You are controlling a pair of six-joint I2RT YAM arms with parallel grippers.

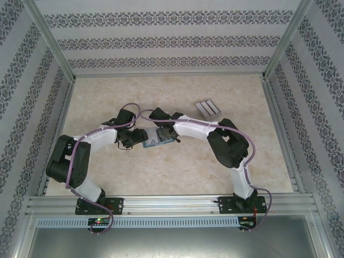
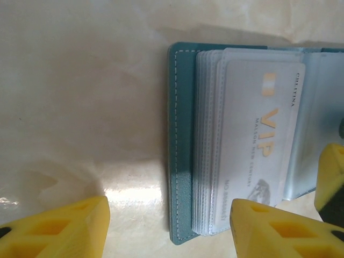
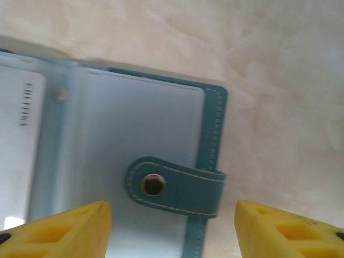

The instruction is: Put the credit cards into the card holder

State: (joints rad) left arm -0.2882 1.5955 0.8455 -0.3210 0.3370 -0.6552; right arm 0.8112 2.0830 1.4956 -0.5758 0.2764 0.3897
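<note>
**Both claws wide over the open holder; loose cards wait far right**

Top view: the card holder (image 1: pixel 158 140) lies open mid-surface, and both arms curl in over it. The left claw (image 1: pixel 134 138) is at its left edge and the right claw (image 1: pixel 167 133) at its right. The loose credit cards (image 1: pixel 208 108) lie side by side, close together, toward the far right of the surface (image 1: pixel 134 177). I judge the step in hand to be gripping the open holder. The right arm is the nearer to the cards, and to fetch one later it should lift straight up before swinging, because the two wrists crowd each other here. The patterned walls stand well off.

Left wrist view: the left claw's jaws stand wide and hold nothing. The holder's teal cover (image 2: pixel 180 140) and a fanned stack of clear sleeves (image 2: pixel 207 161) lie just ahead of it. A pale VIP card (image 2: pixel 263 140) sits in the top sleeve. A yellow tip at the right edge is probably the other claw's. The sleeves look limp, so this claw might well pin the cover while a card goes in.

Right wrist view: the right claw's jaws also stand wide, with nothing in them, above the holder's right page. A teal strap (image 3: pixel 177 185) with a metal snap folds inward across that page. It could catch a card's corner, so cards are better fed from the open side, clear of the strap.
</note>
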